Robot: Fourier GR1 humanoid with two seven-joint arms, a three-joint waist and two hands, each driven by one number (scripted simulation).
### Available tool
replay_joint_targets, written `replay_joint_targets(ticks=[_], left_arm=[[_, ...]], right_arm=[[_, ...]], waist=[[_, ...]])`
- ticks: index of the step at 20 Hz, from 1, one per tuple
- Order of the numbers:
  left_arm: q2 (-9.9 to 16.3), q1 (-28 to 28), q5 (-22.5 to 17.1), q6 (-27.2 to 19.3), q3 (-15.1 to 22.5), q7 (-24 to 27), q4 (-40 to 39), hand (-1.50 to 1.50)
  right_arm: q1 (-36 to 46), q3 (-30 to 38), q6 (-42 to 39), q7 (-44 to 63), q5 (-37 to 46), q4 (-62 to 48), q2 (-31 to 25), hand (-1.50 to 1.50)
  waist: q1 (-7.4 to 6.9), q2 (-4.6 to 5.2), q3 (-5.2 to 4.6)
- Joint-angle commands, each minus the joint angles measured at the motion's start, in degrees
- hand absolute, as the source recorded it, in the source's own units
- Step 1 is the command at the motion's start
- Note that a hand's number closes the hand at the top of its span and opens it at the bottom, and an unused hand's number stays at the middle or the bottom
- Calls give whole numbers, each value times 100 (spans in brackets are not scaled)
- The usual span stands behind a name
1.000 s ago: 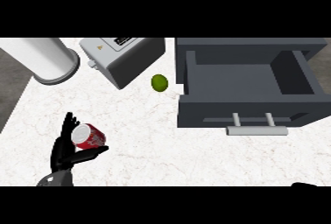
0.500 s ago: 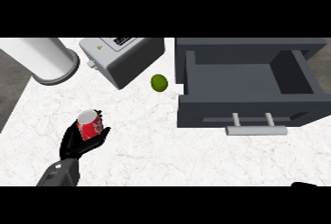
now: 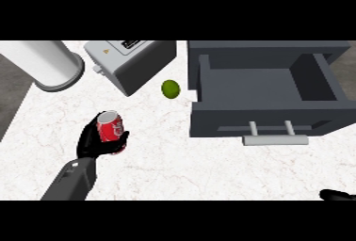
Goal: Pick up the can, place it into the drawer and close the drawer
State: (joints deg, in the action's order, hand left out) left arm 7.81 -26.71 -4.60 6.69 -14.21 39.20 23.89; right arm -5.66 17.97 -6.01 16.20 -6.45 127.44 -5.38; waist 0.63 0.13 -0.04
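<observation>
A red can (image 3: 110, 130) with a silver top is held above the white counter at the left, tilted a little. My left hand (image 3: 94, 141) is curled round it from below and behind. The grey drawer (image 3: 268, 89) stands pulled open at the upper right, its inside bare, with a pale handle (image 3: 274, 137) on its front. The can is well to the left of the drawer. Only a small black tip of my right hand (image 3: 339, 194) shows at the lower right edge.
A green lime (image 3: 170, 88) lies on the counter (image 3: 173, 160) between the can and the drawer. A grey toaster (image 3: 132, 61) stands at the back, and a white cylinder (image 3: 43, 63) at the back left. The counter's left edge runs near the cylinder.
The left hand has lifted the can and carried it right and up toward the drawer. The can has turned more upright in the grip. The drawer and lime have not moved.
</observation>
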Motion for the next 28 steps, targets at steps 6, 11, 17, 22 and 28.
replay_joint_targets(ticks=[6,11,17,22,28], left_arm=[[-338,-842,-215,-352,-115,-334,-82,150],[-603,-1180,-102,-578,151,-641,310,150],[-762,-1537,-1,-1028,548,-1602,1233,150],[-779,-1890,-127,-1146,980,-2751,2145,150],[-774,-2128,-510,-1706,1530,-4211,3396,150]], right_arm=[[-267,61,-37,73,-26,410,53,-150],[-119,-146,131,267,213,536,149,-150],[-3,39,96,299,192,418,-33,-150],[114,206,30,-141,229,-188,-79,-150],[285,167,120,361,44,198,-140,-150]], waist=[[-8,-14,2],[-21,-16,2],[-57,-33,5],[-96,-40,9],[-112,-53,7]])
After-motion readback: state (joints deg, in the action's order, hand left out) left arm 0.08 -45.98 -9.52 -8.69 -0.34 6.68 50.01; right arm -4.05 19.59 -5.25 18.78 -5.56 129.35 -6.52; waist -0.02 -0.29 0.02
